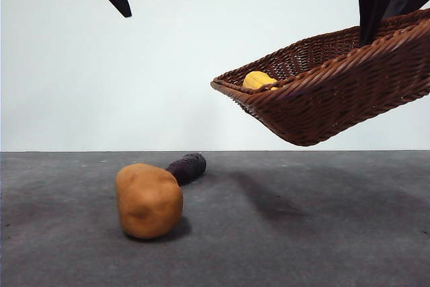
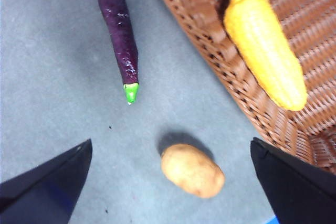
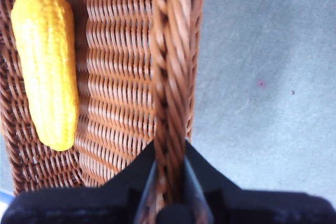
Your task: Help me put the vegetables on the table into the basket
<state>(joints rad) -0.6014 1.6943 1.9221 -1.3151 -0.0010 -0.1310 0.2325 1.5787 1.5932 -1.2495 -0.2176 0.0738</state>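
Observation:
The woven basket (image 1: pixel 336 92) hangs tilted above the table (image 1: pixel 302 233) at the right. My right gripper (image 1: pixel 369 38) is shut on its braided rim (image 3: pixel 170 51), jaws pinching the weave (image 3: pixel 169 156). Inside lies the yellow ridged vegetable (image 1: pixel 259 80) (image 2: pixel 265 48) (image 3: pixel 46 66), near the low end. On the table sit the orange-brown potato-like lump (image 1: pixel 148 199) (image 2: pixel 192 170) and, behind it, the dark purple elongated one (image 1: pixel 187 167) (image 2: pixel 119 35) with a green tip. My left gripper (image 1: pixel 156 5) (image 2: pixel 170 145) hovers open high above these two, holding nothing.
A plain white wall stands behind the table's far edge. The basket's shadow falls on the table (image 1: pixel 269 193) to the right of the potato-like lump.

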